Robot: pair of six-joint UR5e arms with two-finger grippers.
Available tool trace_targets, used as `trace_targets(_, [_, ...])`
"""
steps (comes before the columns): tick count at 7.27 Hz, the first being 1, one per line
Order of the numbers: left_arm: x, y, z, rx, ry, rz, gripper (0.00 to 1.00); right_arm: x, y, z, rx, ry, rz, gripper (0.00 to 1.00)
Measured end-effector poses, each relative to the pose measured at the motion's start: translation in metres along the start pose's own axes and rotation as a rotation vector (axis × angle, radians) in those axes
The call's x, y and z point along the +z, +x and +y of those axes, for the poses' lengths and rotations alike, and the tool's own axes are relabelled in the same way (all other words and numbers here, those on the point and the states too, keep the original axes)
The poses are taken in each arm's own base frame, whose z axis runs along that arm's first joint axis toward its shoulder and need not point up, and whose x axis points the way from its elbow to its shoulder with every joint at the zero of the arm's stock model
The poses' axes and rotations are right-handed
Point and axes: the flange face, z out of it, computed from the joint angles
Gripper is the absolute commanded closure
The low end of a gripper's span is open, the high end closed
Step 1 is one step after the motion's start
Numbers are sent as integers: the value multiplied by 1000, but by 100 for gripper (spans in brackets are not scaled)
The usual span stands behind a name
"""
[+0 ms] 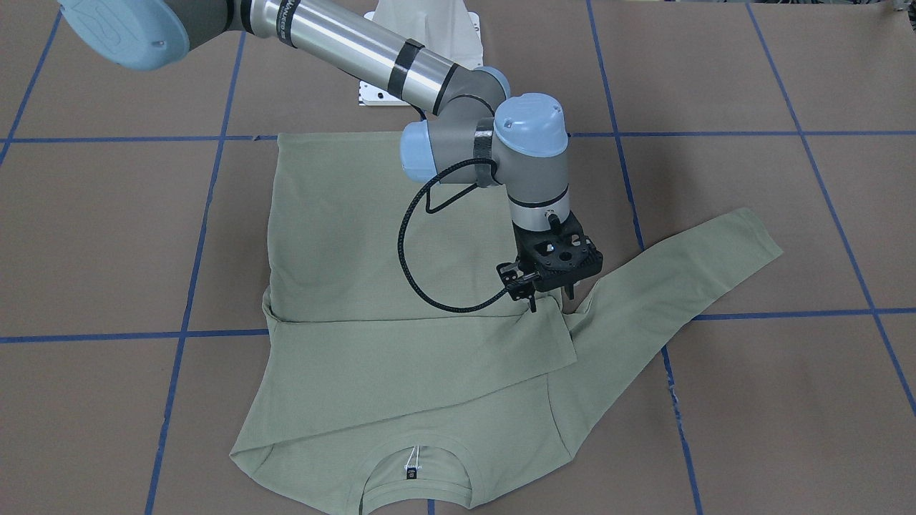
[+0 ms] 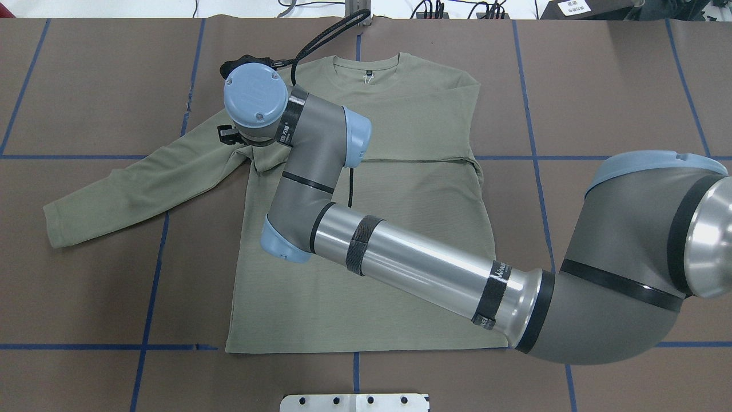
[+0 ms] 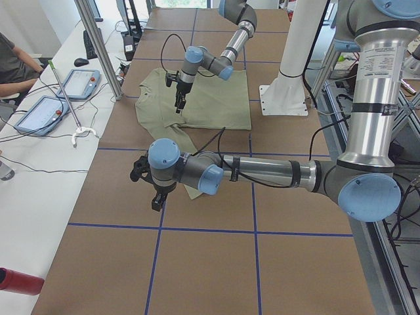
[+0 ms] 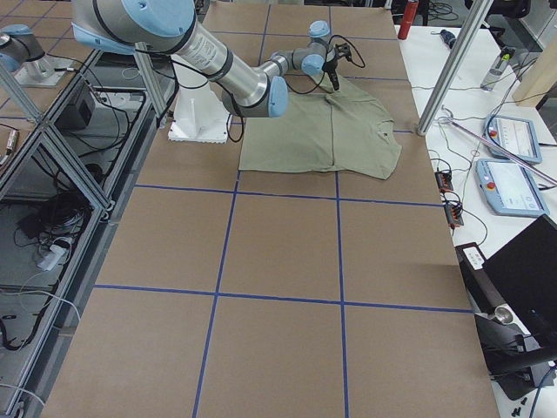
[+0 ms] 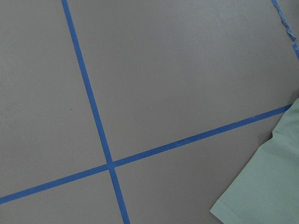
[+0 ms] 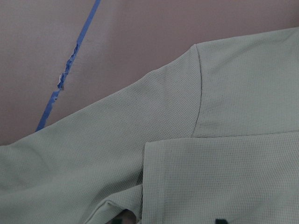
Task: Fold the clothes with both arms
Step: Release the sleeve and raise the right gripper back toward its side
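Nearest the robot, the white pedestal base stands at the edge of the bench. Just beyond it runs the straight hem of the shirt, which lies flat in the middle of the bench with a smooth body.

Farther out, the sleeve on the robot's right lies folded across the chest, its cuff ending by the left armpit. The right gripper hovers just above that cuff, fingers parted and holding nothing, its arm reaching across the shirt. The left sleeve stretches out unfolded to the left. The left gripper hangs over bare bench just past that sleeve's cuff. Only the side view shows it, with its fingers parted wide. Farthest off is the ribbed collar.

The first sleeve fold looks done, and the second sleeve seems to be the step in hand. The next move calls for the left fingers to take the outstretched cuff and carry it across the chest. The right arm should lift clear first, since it hangs over where the cuff would land.

There is one shirt, with one of its two sleeves folded, and two arms with two grippers.
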Motion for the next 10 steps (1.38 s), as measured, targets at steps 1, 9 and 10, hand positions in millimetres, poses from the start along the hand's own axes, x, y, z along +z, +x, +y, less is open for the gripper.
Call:
trace_targets(1, [3,-4,0,-2,-1,-1,0,-2,0,-3,5,3,-2,0])
trace_targets(9, [110,112,28,-402,153,-30,0,-136,257,-16,147,-301,166,0])
trace_targets(10, [124,136,42,-452,146,-30,0,-168,298,-7,110,-318,197,0])
